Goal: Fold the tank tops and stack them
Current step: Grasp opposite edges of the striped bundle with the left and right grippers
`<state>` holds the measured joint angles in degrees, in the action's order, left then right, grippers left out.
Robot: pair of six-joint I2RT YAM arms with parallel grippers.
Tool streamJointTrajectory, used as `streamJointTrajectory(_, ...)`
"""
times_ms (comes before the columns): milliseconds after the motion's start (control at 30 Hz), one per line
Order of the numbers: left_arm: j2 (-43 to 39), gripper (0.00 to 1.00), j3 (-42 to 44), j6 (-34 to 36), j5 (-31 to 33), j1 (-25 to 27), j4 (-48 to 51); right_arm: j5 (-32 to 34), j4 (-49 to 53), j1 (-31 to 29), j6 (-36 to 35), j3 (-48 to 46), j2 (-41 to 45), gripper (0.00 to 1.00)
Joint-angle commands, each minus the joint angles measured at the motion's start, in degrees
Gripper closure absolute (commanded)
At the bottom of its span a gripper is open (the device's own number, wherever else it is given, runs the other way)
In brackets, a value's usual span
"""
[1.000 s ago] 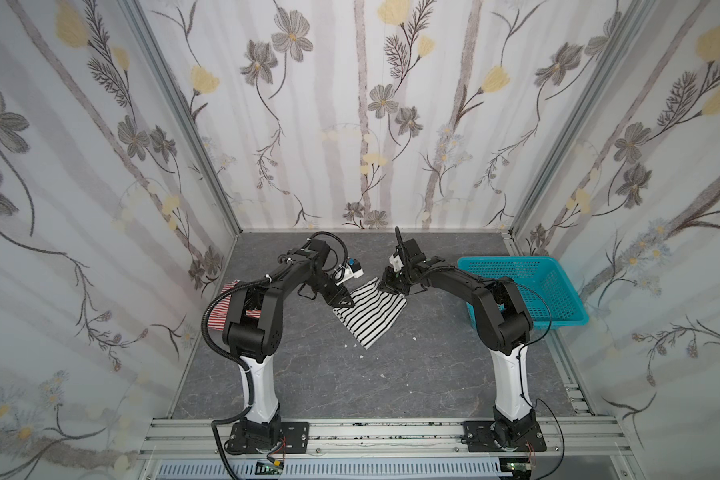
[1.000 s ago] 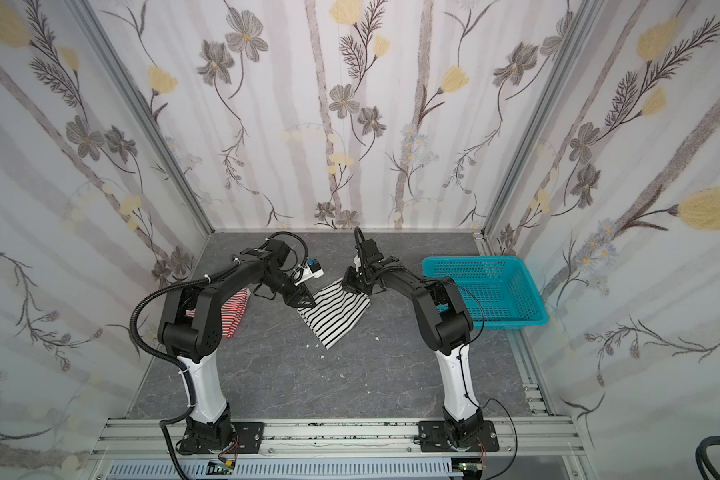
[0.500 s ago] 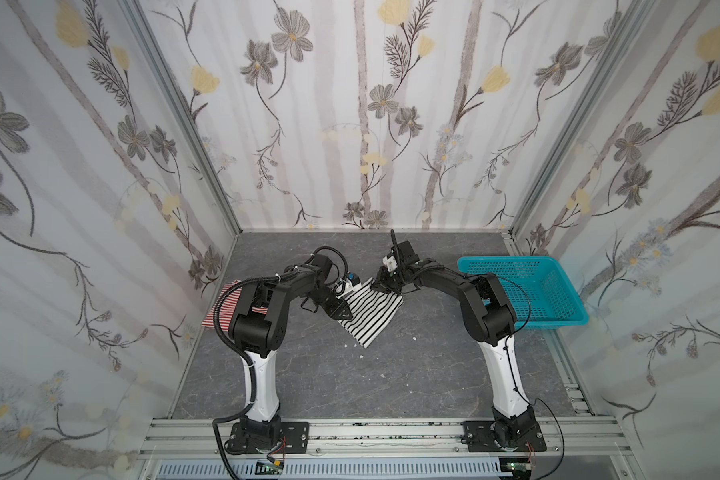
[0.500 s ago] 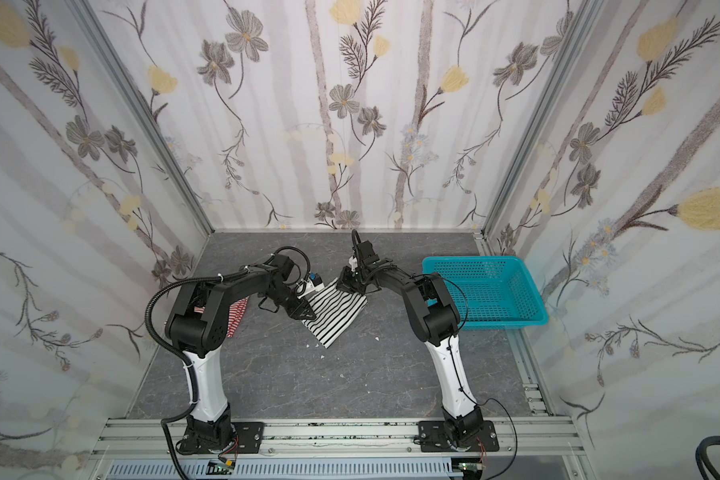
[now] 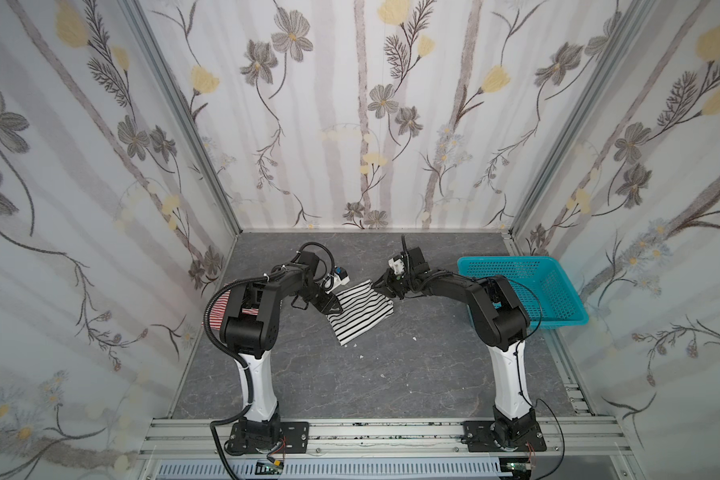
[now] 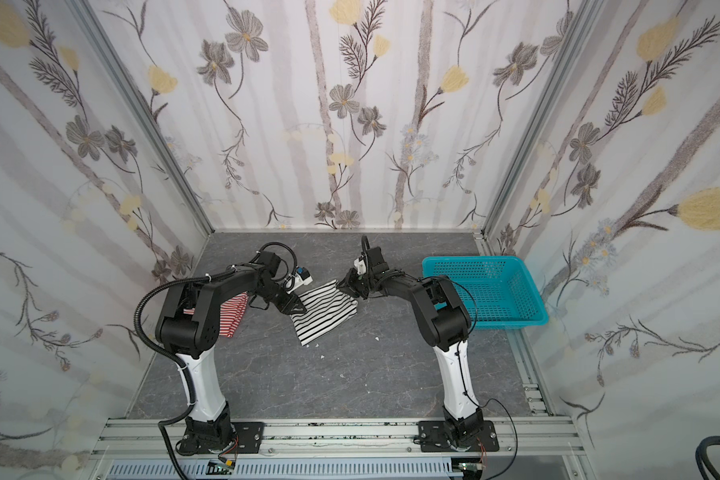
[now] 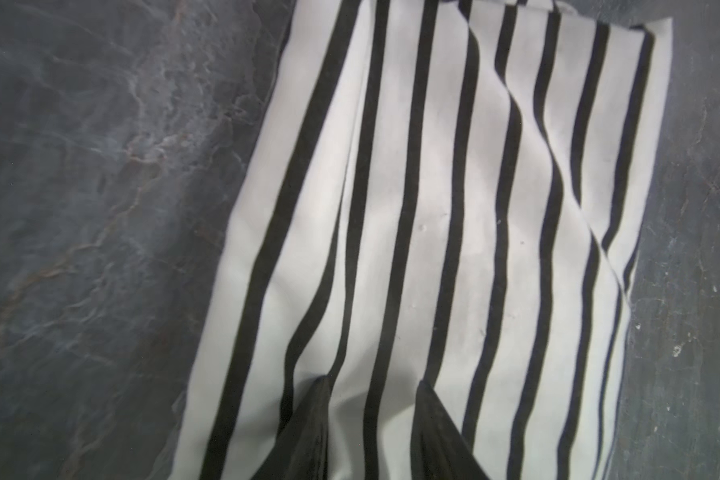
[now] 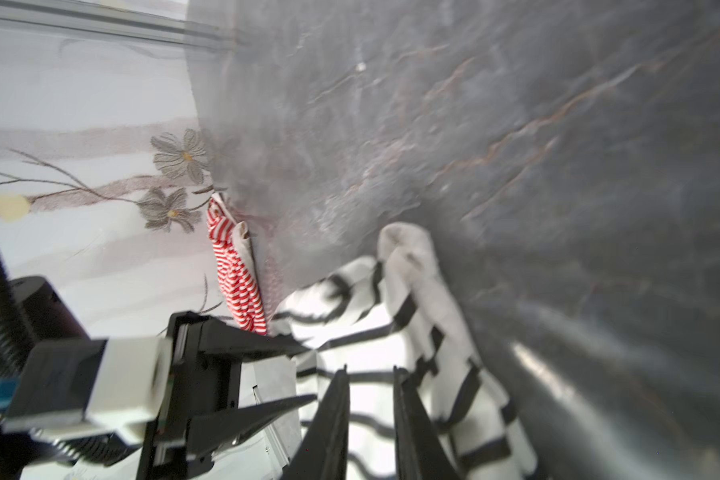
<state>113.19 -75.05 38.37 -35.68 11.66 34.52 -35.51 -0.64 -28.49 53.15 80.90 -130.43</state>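
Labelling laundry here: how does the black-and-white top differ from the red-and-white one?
Stripes: the black-and-white top has wide-spaced black stripes, the red-and-white top thin, close red ones. Place: the black-and-white top lies mid-table, the red-and-white top by the left wall. Visibility: the black-and-white top shows almost whole, the red-and-white top is partly hidden behind the left arm. Both are striped and lie on the table.

Grey marbled tabletop bears black-striped top, red-striped top, turquoise basket.

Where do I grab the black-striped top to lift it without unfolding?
On the top, probably opposite edges: left gripper from the left, right gripper from the right. It lies flat in folded layers, so come in low and pinch every layer.
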Motion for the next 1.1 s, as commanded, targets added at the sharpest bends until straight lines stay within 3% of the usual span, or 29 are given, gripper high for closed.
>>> streamJointTrajectory(0,-1.7,0.60,-2.0,-1.8,-1.1,0.4,0.0,1.7,-3.4,-1.1,-0.8,-3.3,4.8,0.76)
streamJointTrajectory(367,7.4,0.58,-16.9,-6.0,-1.6,5.3,0.1,1.8,-11.4,-4.2,2.3,-15.8,9.1,0.76)
streamJointTrajectory(700,17.4,0.58,-28.8,-8.7,-0.6,7.4,0.1,1.4,-14.2,-4.2,2.6,-19.2,8.3,0.77)
streamJointTrajectory(1067,22.0,0.59,-32.5,-9.0,8.1,7.6,-0.4,0.7,-19.4,-4.2,4.2,-22.9,7.7,0.77)
